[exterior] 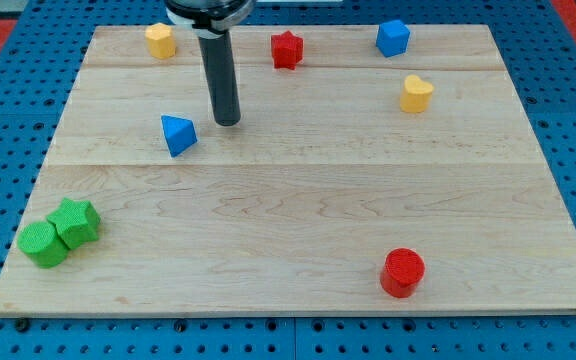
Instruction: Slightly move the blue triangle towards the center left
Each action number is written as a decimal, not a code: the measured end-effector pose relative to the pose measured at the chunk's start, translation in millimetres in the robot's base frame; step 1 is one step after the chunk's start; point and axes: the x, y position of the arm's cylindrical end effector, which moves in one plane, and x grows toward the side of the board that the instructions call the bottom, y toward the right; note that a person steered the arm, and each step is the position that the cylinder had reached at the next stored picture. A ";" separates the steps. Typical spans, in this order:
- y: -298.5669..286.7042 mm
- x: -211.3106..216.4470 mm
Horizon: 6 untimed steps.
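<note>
Nearest the view's bottom sits the red cylinder (402, 272), with two touching green blocks (59, 232) at the board's (298, 215) eight o'clock corner. At ten o'clock lies the blue triangle (178, 134); my tip (228, 122) stands just beside it at its two o'clock, apart. No gripper here, only the rod. Yellow block (160, 41), red star (286, 49), blue cube (392, 38) and yellow heart (416, 94) line the far edge.
</note>
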 end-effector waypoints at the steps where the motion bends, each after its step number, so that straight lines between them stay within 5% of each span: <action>1: -22.0 23.3; 3: -52.0 30.1; 4: 12.0 29.5; 6: 38.4 16.2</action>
